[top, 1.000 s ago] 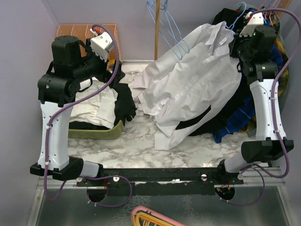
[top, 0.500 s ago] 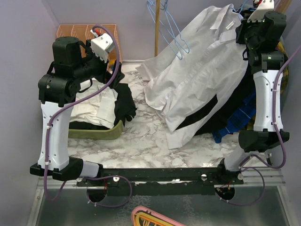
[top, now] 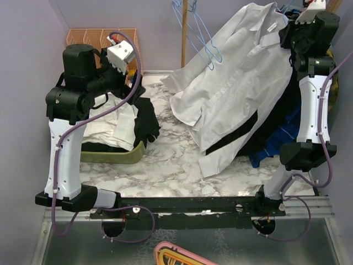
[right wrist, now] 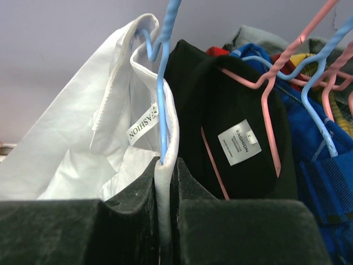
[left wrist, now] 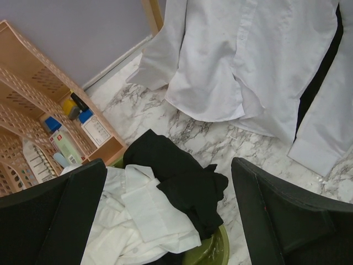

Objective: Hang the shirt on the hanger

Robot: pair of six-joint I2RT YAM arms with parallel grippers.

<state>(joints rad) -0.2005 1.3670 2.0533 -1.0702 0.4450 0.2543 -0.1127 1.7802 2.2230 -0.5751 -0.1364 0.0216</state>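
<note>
Overhead and wrist views of a two-arm rig at a marble table [top: 165, 172].

Right arm: stands upright at the far right edge, wrist high. The right claw [right wrist: 165, 185] is pressed together, pinching the collar of the shirt [top: 237, 88] and, in the same grip, a strand of the hanger [right wrist: 161, 110]. The light-blue wire rises from the pads along the inside of the collar fold and curls at the top edge of the collar. A neck label [right wrist: 142, 124] lies just beside the wire.

Shirt: hangs by the collar from the right claw and slopes down and to the left. Its lower part and one cuff rest on the marble. A dark strip shows between its body and a sleeve.

Behind the shirt: a black garment [right wrist: 237, 99] with a white label, pink hangers [right wrist: 266, 94] and a blue garment [right wrist: 325, 182], packed closely. More light-blue hangers [top: 199, 38] hang by a wooden post at the back.

Left arm: folded over a green basket [top: 113, 157], well apart from the shirt. The left claw [left wrist: 165, 165] is spread wide and grips nothing. Below it the basket holds a small white garment [left wrist: 143, 215] and a black cloth [left wrist: 182, 182]. A peach lattice crate [left wrist: 33, 72] of small bottles stands beside it.
</note>
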